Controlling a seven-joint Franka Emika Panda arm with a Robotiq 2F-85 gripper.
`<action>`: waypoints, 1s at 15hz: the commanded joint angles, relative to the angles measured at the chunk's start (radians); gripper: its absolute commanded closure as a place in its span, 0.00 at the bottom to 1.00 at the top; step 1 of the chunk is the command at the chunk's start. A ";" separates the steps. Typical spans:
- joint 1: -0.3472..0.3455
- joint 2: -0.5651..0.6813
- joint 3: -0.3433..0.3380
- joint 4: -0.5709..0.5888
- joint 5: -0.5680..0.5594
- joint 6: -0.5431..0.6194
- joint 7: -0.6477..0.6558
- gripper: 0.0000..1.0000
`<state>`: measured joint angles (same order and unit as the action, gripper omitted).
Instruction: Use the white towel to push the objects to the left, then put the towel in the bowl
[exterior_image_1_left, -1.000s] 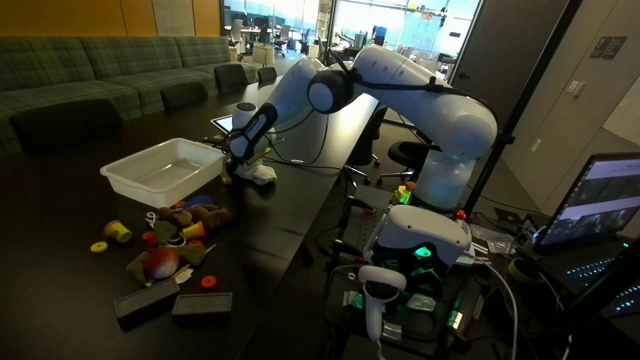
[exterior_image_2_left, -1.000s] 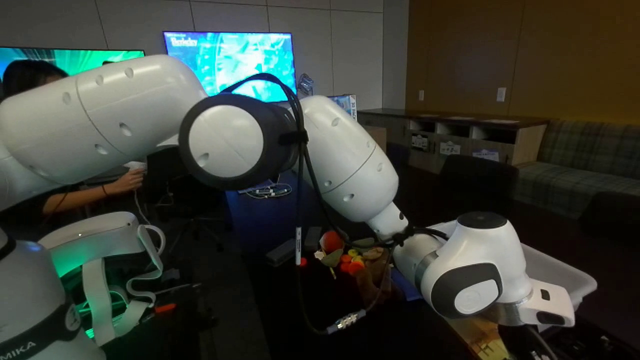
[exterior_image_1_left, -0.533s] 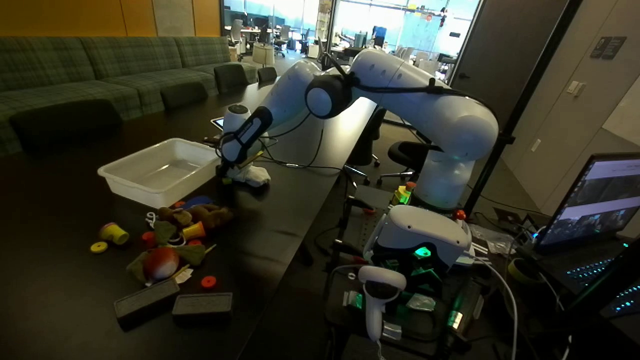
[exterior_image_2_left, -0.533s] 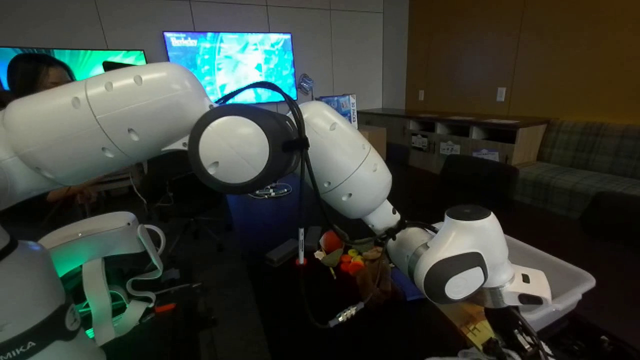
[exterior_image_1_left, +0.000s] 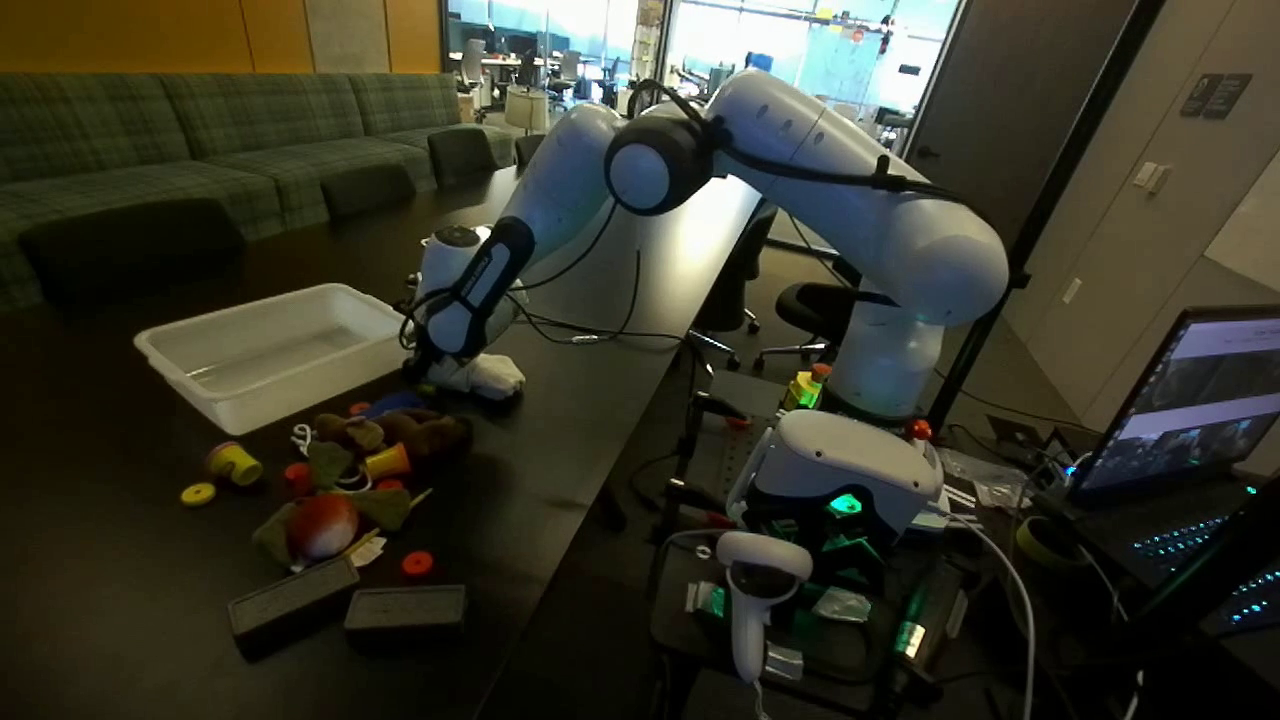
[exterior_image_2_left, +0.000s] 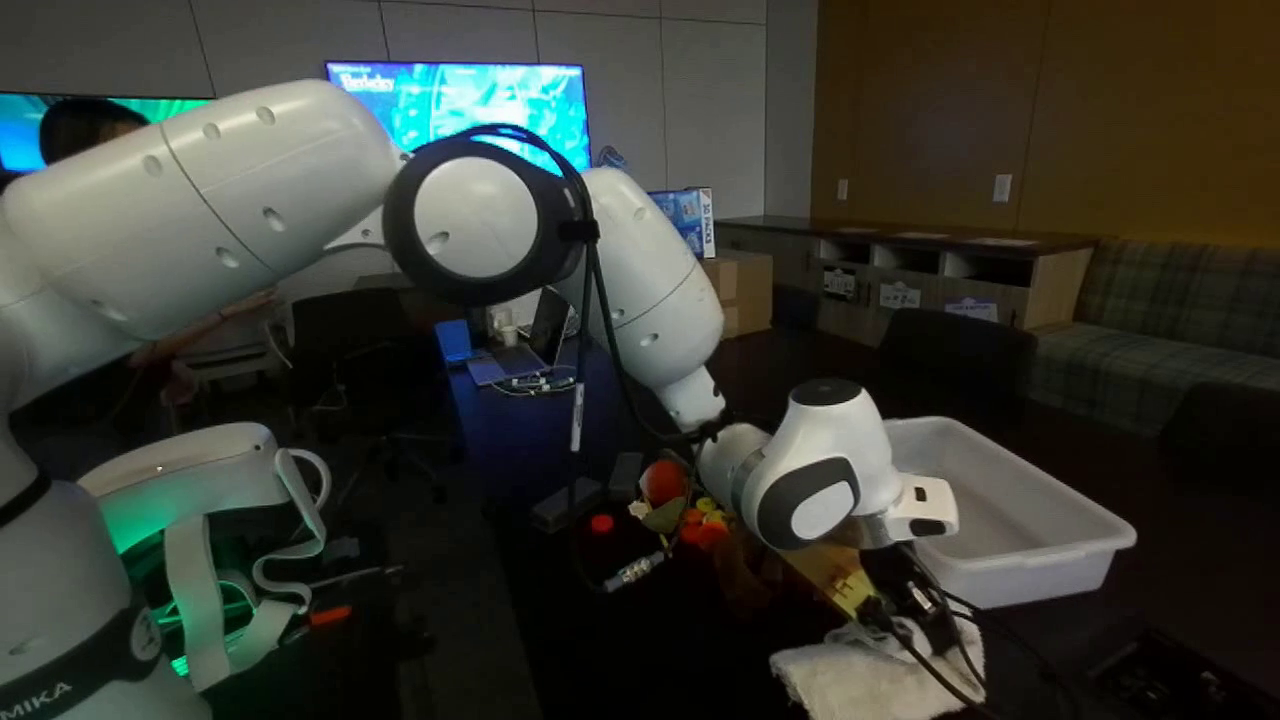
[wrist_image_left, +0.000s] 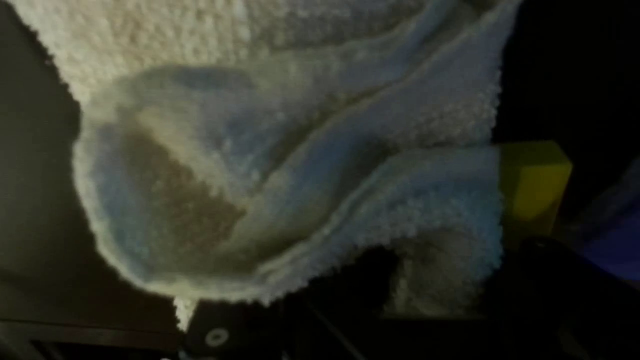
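White terry-cloth towel (exterior_image_2_left: 860, 675) grasped in black two-fingered gripper (exterior_image_2_left: 905, 625), low at dark tabletop (exterior_image_1_left: 530, 450) | just beside: shallow rectangular white plastic bin (exterior_image_1_left: 275, 355) | near: heap of red, yellow, green and brown toys (exterior_image_1_left: 330, 467) | step, likely: pushing, barely begun | next calls for: sweeping low into heap, firm grip

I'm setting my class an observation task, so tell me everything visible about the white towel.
The white towel looks like soft terry cloth, with a nubbly surface and fuzzy edges; in the wrist view, parts look bluish. It is crumpled into deep folds, bunched where the jaws appear shut on it, with a flatter part that appears to rest on the dark table. It lies near the white bin; whether they touch is unclear.
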<state>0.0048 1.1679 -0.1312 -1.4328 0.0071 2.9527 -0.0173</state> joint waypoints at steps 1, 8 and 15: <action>0.109 -0.139 -0.006 -0.240 -0.028 0.096 0.040 0.89; 0.334 -0.276 -0.009 -0.456 0.012 0.156 0.161 0.90; 0.574 -0.311 -0.067 -0.484 0.057 0.159 0.351 0.90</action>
<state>0.4896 0.8889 -0.1544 -1.8804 0.0386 3.0908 0.2726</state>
